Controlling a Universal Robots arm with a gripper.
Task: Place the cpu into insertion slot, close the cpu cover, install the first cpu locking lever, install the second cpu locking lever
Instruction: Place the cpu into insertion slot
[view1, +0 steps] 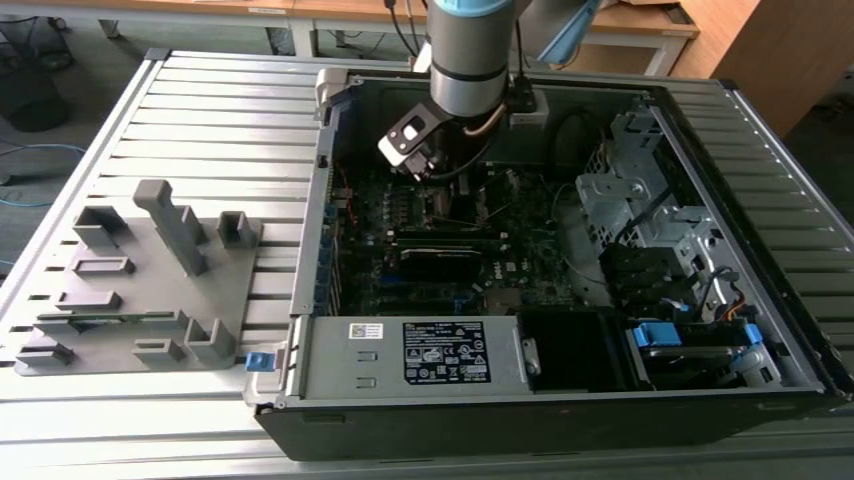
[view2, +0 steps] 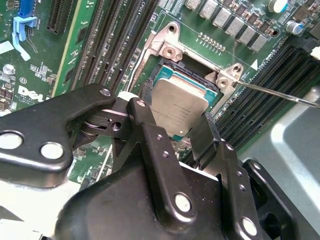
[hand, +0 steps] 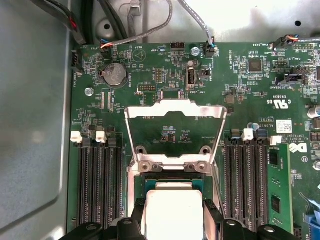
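Jaws clamped on cpu (view2: 180, 105) | at insertion slot (view2: 187, 67) | cpu cover (hand: 175, 106) raised open

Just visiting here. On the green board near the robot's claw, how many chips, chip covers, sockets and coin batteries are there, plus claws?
cpu: 1
cpu cover: 1
insertion slot: 1
coin battery: 1
gripper: 1
Total: 5

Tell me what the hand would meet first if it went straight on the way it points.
Probably the insertion slot: the hand grips the cpu over it, so the cpu would land there. Their gap is unclear. The cpu cover stands open, out of that line.
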